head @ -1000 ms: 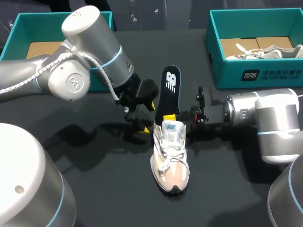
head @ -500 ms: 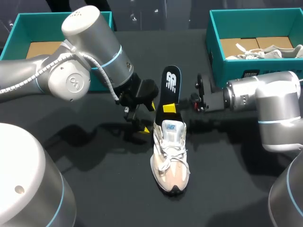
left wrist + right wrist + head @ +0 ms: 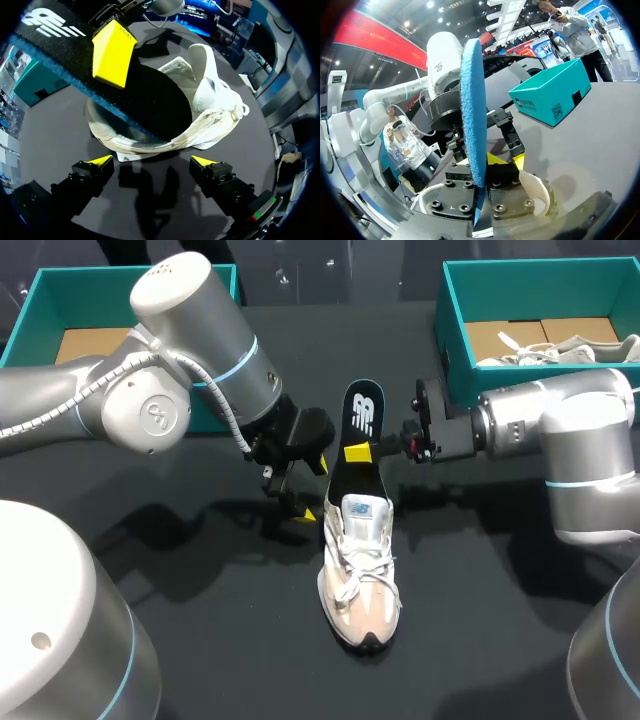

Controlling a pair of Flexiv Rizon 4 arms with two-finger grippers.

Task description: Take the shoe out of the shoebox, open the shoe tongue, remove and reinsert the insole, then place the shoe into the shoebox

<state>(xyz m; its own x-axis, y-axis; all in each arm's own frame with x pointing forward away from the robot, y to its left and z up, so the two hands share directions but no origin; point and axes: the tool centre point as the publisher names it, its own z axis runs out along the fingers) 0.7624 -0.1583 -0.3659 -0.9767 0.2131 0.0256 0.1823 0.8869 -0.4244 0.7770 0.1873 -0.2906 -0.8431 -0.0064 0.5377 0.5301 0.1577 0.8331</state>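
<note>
A white and beige sneaker (image 3: 360, 575) stands on the black table, toe toward the front. Its black insole (image 3: 362, 425) with a blue edge sticks up out of the heel opening. My right gripper (image 3: 358, 452) is shut on the insole's middle; in the right wrist view the insole's blue edge (image 3: 472, 125) is pinched between the right gripper (image 3: 477, 197). My left gripper (image 3: 315, 488) hangs open just left of the heel. In the left wrist view the left gripper (image 3: 151, 162) sits clear of the sneaker (image 3: 205, 110), with the insole (image 3: 75, 65) above.
A teal shoebox (image 3: 520, 400) at the back right holds another pale shoe (image 3: 560, 348). A second teal shoebox (image 3: 40, 290) sits at the back left behind my left arm. The right wrist view shows the left teal box (image 3: 550, 97) beyond the insole.
My right gripper has slid along the insole away from the heel toward its middle, and its fingers have closed in. The sneaker, insole and left arm have stayed put.
</note>
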